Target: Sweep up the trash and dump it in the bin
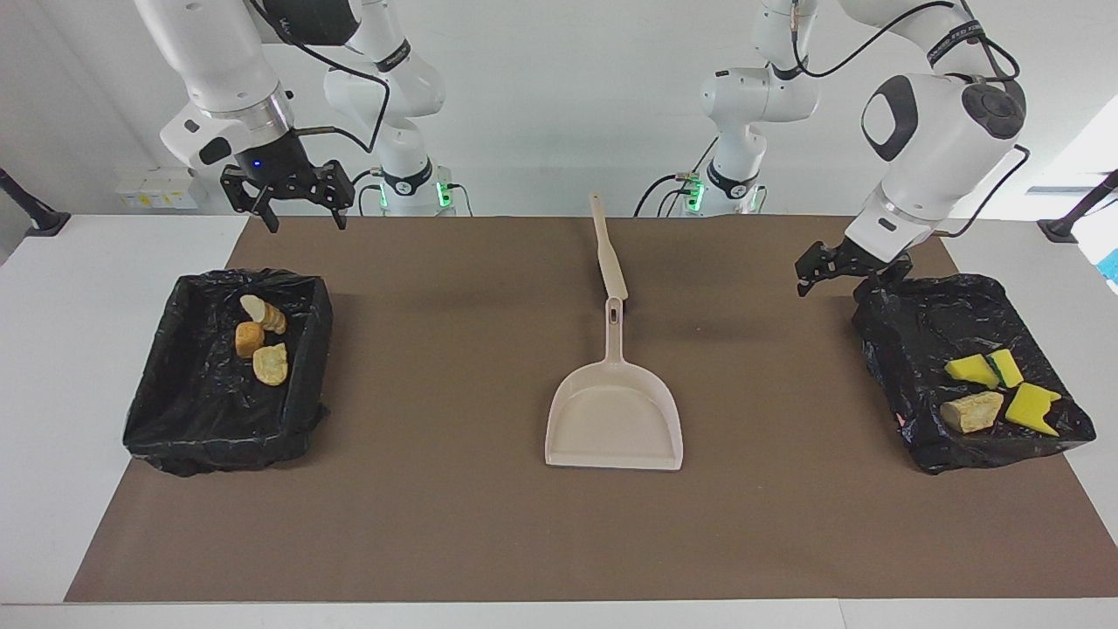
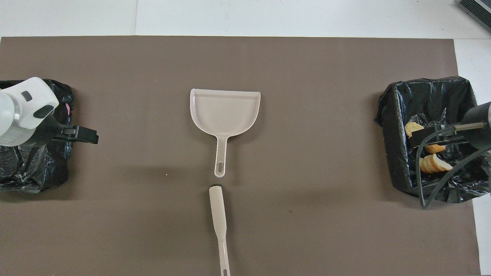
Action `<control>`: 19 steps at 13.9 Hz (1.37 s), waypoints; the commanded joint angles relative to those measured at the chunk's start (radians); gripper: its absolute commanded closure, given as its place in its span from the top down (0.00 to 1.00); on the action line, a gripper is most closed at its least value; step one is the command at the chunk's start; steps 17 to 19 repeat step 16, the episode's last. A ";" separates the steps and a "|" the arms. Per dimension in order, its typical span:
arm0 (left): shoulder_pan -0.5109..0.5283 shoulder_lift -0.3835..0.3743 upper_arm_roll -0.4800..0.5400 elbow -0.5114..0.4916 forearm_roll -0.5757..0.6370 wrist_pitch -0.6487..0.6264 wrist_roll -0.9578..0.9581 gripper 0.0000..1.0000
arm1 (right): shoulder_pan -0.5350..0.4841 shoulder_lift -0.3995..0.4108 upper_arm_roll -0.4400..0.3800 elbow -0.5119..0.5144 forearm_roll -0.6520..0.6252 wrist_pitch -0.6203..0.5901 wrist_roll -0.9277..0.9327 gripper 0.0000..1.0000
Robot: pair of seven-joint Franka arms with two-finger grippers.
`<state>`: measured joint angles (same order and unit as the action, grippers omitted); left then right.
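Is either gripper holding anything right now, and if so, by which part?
Nothing is held. The left gripper is open over the edge of a bin; the right gripper is open and empty. The dustpan lies free.

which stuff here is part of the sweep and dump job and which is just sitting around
Part of the job:
- dustpan, empty, mid-table
- brush, lying nearer the robots, in line with the dustpan's handle
- bread-like scraps in the bin at the right arm's end
- sponge pieces and a tan lump in the second bin

Just there:
- brown mat
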<state>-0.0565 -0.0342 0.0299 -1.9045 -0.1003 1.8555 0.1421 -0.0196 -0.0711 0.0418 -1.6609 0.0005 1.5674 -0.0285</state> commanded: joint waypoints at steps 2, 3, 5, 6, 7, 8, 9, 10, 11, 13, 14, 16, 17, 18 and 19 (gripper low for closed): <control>0.033 -0.030 -0.011 0.092 0.034 -0.120 0.030 1.00 | -0.011 -0.010 0.003 -0.010 0.023 -0.001 -0.001 1.00; 0.032 -0.032 -0.011 0.138 0.062 -0.163 0.028 1.00 | -0.011 -0.010 0.003 -0.011 0.023 0.000 0.001 1.00; 0.032 -0.032 -0.011 0.234 0.065 -0.254 0.019 1.00 | -0.011 -0.010 0.003 -0.011 0.023 -0.003 0.001 1.00; 0.030 -0.032 -0.011 0.267 0.064 -0.294 0.013 1.00 | -0.011 -0.010 0.003 -0.011 0.021 -0.001 0.001 1.00; 0.030 -0.032 -0.013 0.294 0.064 -0.323 -0.016 1.00 | -0.011 -0.010 0.003 -0.011 0.023 -0.001 0.001 1.00; 0.027 -0.032 -0.019 0.320 0.060 -0.343 -0.062 1.00 | -0.011 -0.010 0.003 -0.011 0.023 -0.003 -0.001 1.00; 0.023 -0.032 -0.022 0.332 0.056 -0.357 -0.102 1.00 | -0.011 -0.010 0.003 -0.011 0.021 -0.001 0.001 1.00; 0.018 -0.032 -0.024 0.332 0.060 -0.364 -0.119 1.00 | -0.011 -0.010 0.003 -0.011 0.023 -0.003 0.001 1.00; 0.018 -0.041 -0.025 0.326 0.062 -0.365 -0.119 1.00 | -0.011 -0.010 0.003 -0.011 0.023 -0.003 -0.001 1.00; 0.018 -0.050 -0.024 0.317 0.062 -0.348 -0.119 1.00 | -0.011 -0.010 0.003 -0.011 0.023 -0.003 0.001 1.00; 0.018 -0.050 -0.025 0.317 0.060 -0.348 -0.124 1.00 | -0.011 -0.010 0.003 -0.011 0.023 -0.004 0.001 1.00; 0.018 -0.050 -0.024 0.317 0.060 -0.348 -0.122 1.00 | -0.011 -0.010 0.003 -0.013 0.023 -0.004 0.001 1.00; 0.018 -0.050 -0.024 0.317 0.060 -0.348 -0.122 1.00 | -0.011 -0.010 0.003 -0.013 0.023 -0.004 0.001 1.00; 0.018 -0.050 -0.024 0.317 0.060 -0.348 -0.122 1.00 | -0.011 -0.010 0.003 -0.013 0.023 -0.004 0.001 1.00; 0.018 -0.050 -0.024 0.317 0.060 -0.348 -0.122 1.00 | -0.011 -0.010 0.003 -0.013 0.023 -0.004 0.001 1.00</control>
